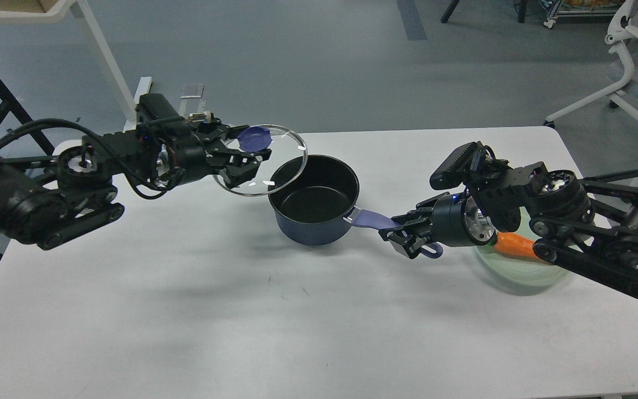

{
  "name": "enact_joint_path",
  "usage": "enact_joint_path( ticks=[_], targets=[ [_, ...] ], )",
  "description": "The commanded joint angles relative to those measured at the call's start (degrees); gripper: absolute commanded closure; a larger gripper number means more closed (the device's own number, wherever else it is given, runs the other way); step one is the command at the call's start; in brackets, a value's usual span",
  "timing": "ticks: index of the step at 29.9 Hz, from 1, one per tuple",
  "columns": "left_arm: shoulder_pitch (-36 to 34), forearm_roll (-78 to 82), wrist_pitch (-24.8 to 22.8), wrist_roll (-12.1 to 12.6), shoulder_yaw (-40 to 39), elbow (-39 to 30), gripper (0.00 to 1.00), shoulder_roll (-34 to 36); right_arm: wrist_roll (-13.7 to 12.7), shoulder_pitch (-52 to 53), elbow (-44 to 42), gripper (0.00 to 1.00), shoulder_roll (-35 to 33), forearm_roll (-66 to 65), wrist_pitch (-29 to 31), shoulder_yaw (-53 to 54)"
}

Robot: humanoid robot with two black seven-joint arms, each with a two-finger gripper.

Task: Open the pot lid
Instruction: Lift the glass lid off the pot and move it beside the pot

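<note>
The pot, a dark navy saucepan with a black inside, stands uncovered mid-table. Its lavender-blue handle points right. My left gripper is shut on the purple-blue knob of the lid, a clear glass disc with a steel rim. It holds the lid in the air, up and to the left of the pot, with the lid's right edge over the pot's left rim. My right gripper is shut on the handle near its holed end.
A pale green plate with an orange carrot lies at the right, partly under my right arm. A white desk leg and a black frame stand beyond the table's far left. A white chair is at the back right.
</note>
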Motion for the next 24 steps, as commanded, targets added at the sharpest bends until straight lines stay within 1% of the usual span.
enact_joint_path(
  ticks=[1,3,6,8,10,12,16,19,24],
  targets=[
    [0.9,0.0,0.0,-2.7,0.7,-0.4,0.59,6.5,0.0,0.0,0.0,0.79,-0.1,0.0,0.1,0.0],
    [2.3,-0.3,0.2,-4.3,2.1,0.2,0.58,9.4,0.0,0.0,-0.1,0.79,-0.1,0.0,0.1,0.0],
    [6.0,-0.4,0.8,-4.9,2.9,0.4,0.59,12.8,0.0,-0.1,-0.2,0.79,0.0,0.0,0.1,0.0],
    [9.6,-0.4,2.6,-5.4,2.9,0.4,0.59,14.6,0.0,-0.1,-0.1,0.79,-0.1,0.0,0.1,0.0],
    [13.5,-0.4,5.4,-6.0,2.9,0.7,0.59,15.7,0.0,-0.1,-0.1,0.79,-0.1,0.0,0.1,0.0],
    [17.2,-0.5,8.1,-6.1,2.9,2.3,0.59,15.6,0.0,-0.1,-0.1,0.79,0.0,0.0,0.1,0.0],
    [21.4,-1.8,11.0,-6.1,3.0,5.1,0.59,15.0,0.0,-0.1,-0.1,0.79,0.1,0.0,0.1,0.0],
    [23.0,-3.3,11.5,-6.0,3.0,5.2,0.59,15.0,0.0,-0.1,-0.1,0.79,0.0,0.0,0.1,0.0],
    [23.3,-4.2,11.6,-5.8,3.0,6.3,0.57,14.3,0.0,-0.1,0.0,0.79,0.1,0.0,0.1,0.0]
  ],
)
